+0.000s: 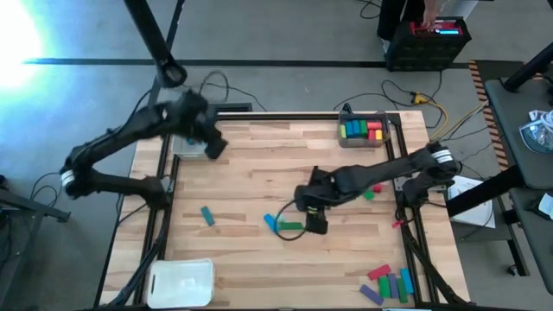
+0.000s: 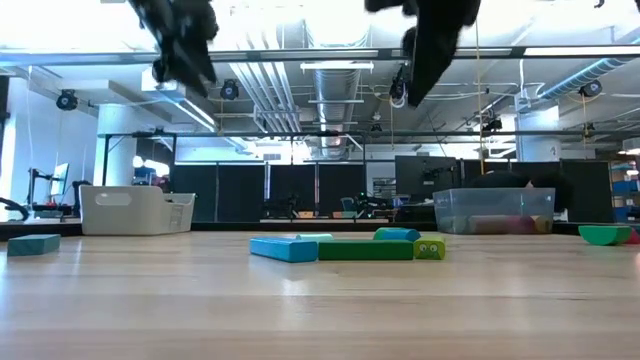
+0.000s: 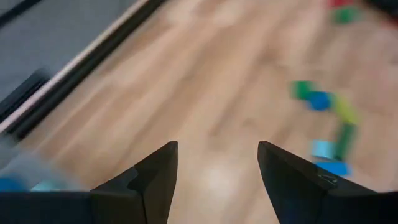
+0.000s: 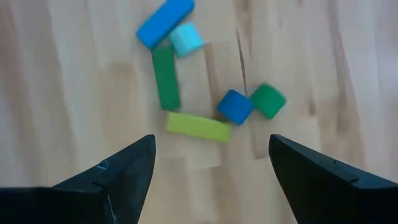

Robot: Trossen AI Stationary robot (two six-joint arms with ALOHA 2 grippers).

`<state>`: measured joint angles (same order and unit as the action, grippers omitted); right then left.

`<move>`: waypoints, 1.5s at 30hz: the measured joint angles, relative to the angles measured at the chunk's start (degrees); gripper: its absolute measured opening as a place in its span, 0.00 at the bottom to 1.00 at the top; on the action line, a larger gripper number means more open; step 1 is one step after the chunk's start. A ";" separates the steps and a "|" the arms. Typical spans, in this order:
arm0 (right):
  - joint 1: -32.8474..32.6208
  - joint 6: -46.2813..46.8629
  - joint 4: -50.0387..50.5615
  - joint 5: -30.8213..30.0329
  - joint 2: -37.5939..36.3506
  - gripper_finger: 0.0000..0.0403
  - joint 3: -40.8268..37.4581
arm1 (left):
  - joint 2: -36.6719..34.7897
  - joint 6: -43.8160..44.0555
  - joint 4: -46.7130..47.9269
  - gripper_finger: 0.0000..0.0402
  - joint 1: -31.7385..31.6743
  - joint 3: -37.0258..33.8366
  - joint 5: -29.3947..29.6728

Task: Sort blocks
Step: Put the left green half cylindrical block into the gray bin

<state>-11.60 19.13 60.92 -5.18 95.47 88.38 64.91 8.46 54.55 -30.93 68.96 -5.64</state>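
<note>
Hovering wide open above the mid-surface cluster, the right end effector (image 4: 211, 180) should descend squarely over the lime-green bar (image 4: 198, 126), avoiding the touching green bar (image 4: 165, 77).

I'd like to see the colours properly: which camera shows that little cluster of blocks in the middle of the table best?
The right wrist view: the cluster of blocks lies spread out, each colour separate. The high view has the right gripper covering part; the low view sees it edge-on; the left wrist view blurs it.
</note>
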 joint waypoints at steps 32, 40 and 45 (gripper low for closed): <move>15.76 -51.62 -3.98 3.73 19.91 0.60 -1.29 | -12.64 41.00 -7.75 0.51 58.06 -16.97 33.69; 15.35 -53.50 -8.05 3.85 19.86 0.55 -2.64 | -13.64 40.07 -2.51 0.51 58.06 -16.97 33.81; 15.37 -51.28 -9.36 4.53 19.86 0.53 -4.26 | -13.60 39.83 1.88 0.51 58.06 -16.98 33.75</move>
<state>3.77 -32.15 51.56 -0.65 115.33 84.12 51.31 48.29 56.42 27.14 51.98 28.11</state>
